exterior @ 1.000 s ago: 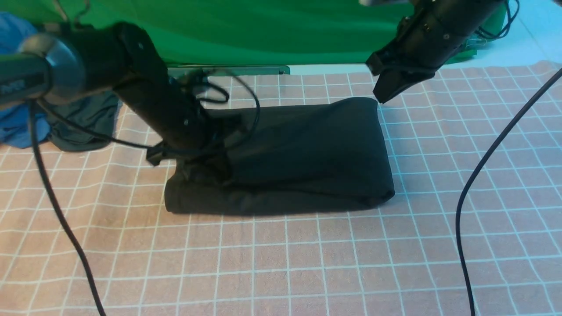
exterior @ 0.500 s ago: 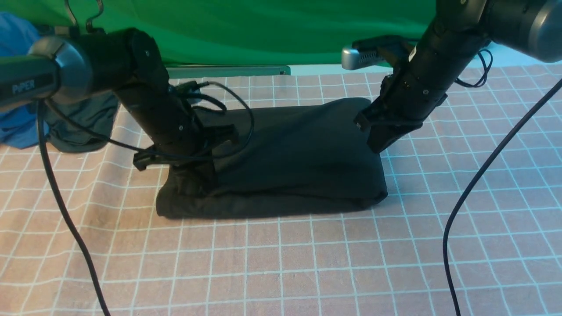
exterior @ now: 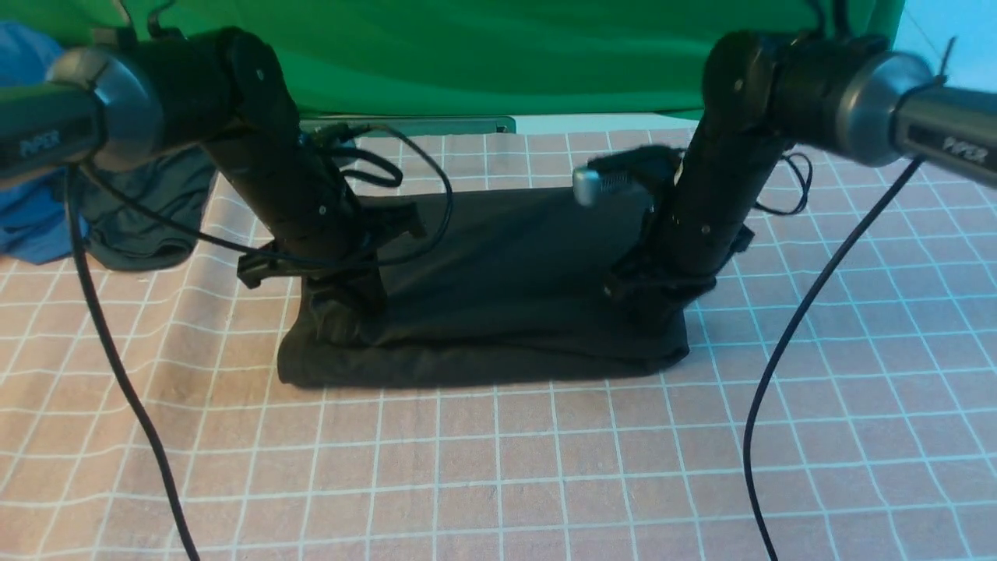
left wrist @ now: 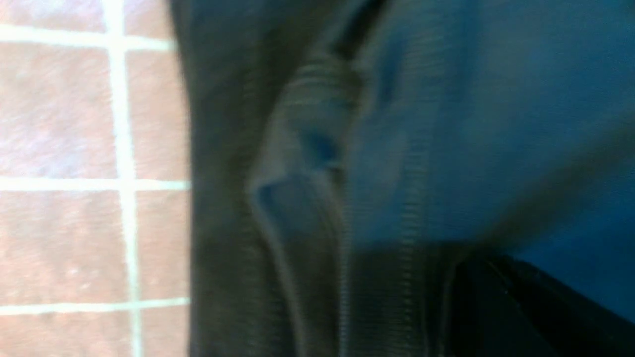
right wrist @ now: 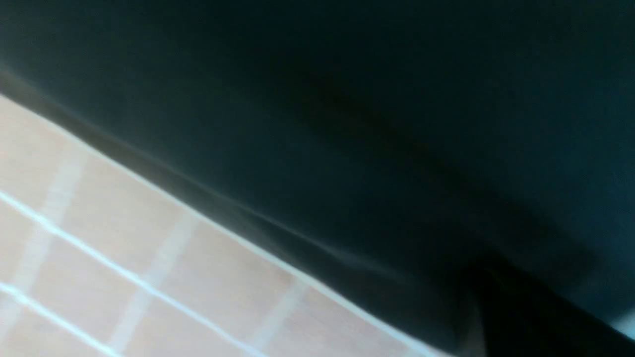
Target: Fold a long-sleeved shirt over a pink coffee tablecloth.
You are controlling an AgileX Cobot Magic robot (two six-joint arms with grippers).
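Observation:
The long-sleeved shirt [exterior: 498, 296] lies as a black folded rectangle in the middle of the pink coffee tablecloth [exterior: 498, 467]; its print and label are hidden. My left gripper [exterior: 343, 312] is sunk into the shirt's left end, shut on bunched fabric. The left wrist view shows ribbed black knit [left wrist: 307, 148] right up against the camera. My right gripper [exterior: 654, 304] is down on the shirt's right end, fingers together, their tips lost against the black cloth. In the right wrist view the shirt's edge [right wrist: 347, 148] runs over the grid cloth [right wrist: 124, 248].
A blue garment [exterior: 31, 210] and a dark teal one [exterior: 148, 218] lie at the far left. Green backdrop fabric [exterior: 483, 54] hangs behind the table. Black cables [exterior: 787, 351] [exterior: 117, 374] trail from both arms across the cloth.
My right arm has come down from above the shirt's far right corner onto its right end. The left gripper has stayed at the left end, and the shirt has shifted slightly.

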